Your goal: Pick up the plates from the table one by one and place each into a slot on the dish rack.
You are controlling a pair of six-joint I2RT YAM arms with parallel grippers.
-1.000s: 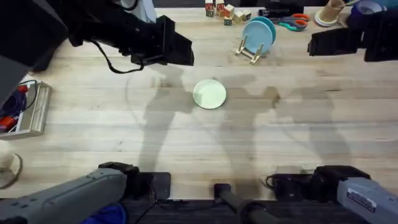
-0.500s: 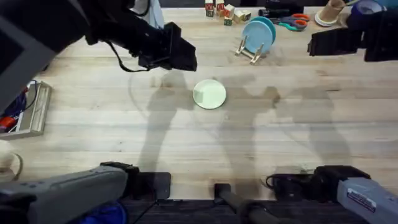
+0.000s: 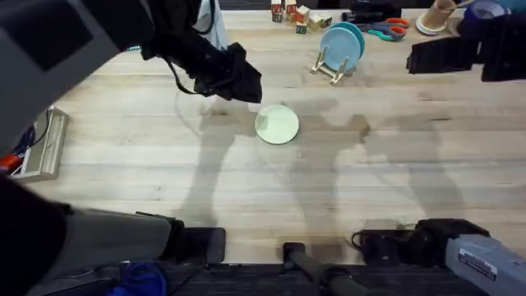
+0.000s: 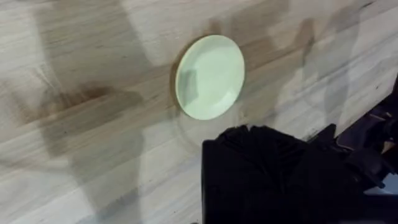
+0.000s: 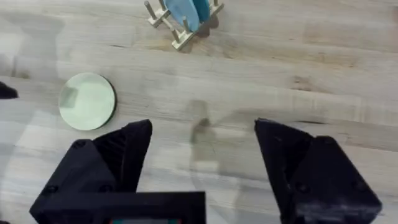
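A pale cream-yellow plate lies flat near the middle of the table. The small wooden dish rack stands at the back, holding a light blue plate and a teal one upright in its slots. My left gripper hovers just behind and left of the cream plate, not touching it. My right gripper hangs high at the back right, open and holding nothing, well to the right of the rack.
Coloured toy blocks and scissors lie behind the rack. A paper cup stands at the back right. A box with red items sits at the left edge.
My left arm has swung right and forward, bringing its gripper closer to the cream plate. The right arm, the plates and the rack have not moved.
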